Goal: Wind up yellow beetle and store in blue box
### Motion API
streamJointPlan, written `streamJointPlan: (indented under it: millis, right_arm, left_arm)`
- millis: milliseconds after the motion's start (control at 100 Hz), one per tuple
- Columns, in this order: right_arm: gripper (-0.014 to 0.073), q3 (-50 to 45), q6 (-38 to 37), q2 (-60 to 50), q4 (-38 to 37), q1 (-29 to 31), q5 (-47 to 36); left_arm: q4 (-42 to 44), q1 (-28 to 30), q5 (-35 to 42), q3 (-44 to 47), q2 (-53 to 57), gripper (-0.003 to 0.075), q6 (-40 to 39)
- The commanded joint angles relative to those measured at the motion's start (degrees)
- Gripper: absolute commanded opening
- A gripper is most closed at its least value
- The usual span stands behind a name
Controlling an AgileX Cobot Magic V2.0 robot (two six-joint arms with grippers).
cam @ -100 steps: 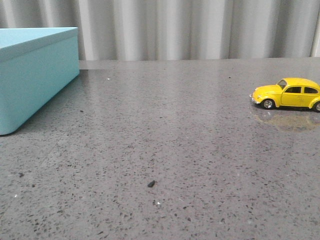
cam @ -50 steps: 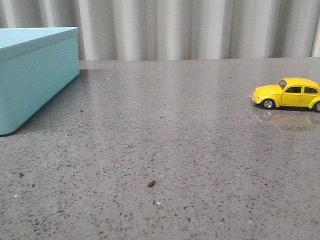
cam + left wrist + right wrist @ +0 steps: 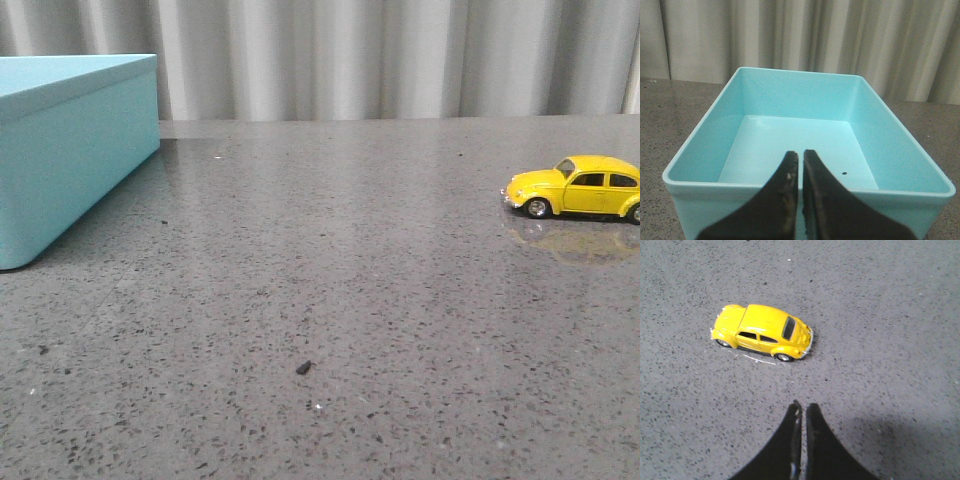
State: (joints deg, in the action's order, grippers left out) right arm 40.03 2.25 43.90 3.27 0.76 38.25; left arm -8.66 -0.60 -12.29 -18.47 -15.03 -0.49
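Observation:
The yellow beetle (image 3: 580, 186) stands on its wheels at the right edge of the grey table, nose to the left. Seen from the right wrist, the beetle (image 3: 762, 331) lies a short way beyond my right gripper (image 3: 801, 406), which is shut with nothing in it. The blue box (image 3: 70, 150) stands at the far left of the table. My left gripper (image 3: 801, 154) hangs shut over the near rim of the blue box (image 3: 705, 132), whose inside holds nothing but a small dark speck. Neither gripper shows in the front view.
The speckled grey table (image 3: 330, 270) carries a small dark crumb (image 3: 302, 368) near the front middle. A pleated grey curtain (image 3: 380, 55) closes off the back.

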Motion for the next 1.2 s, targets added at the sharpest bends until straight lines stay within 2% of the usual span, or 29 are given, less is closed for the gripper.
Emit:
streamJointPlan:
  millis: [0, 340, 540, 890, 1190]
  right_arm:
    - [-0.0061, 5.2, 0.4, 3.2, 1.5, -0.2, -1.9]
    - [-0.0061, 26.5, 0.4, 24.1, 4.9, -2.2, 13.8]
    - [-0.0061, 34.8, 0.4, 34.8, 6.0, -3.2, 18.0]
    - [-0.0061, 40.9, 0.4, 45.1, 8.3, -3.2, 22.0]
    - [-0.0061, 41.4, 0.4, 46.4, 8.3, -3.2, 21.9]
  left_arm:
    - [-0.1, -0.3, 4.9, -2.1, -1.1, -0.0021, -0.5]
    - [-0.1, -0.3, 4.9, -2.1, -1.1, -0.0021, -0.5]
    - [-0.1, -0.3, 4.9, -2.1, -1.1, -0.0021, -0.5]
    - [-0.1, -0.3, 4.9, -2.1, -1.1, -0.0021, -0.5]
    - [-0.1, -0.3, 4.9, -2.1, -1.1, -0.0021, -0.5]
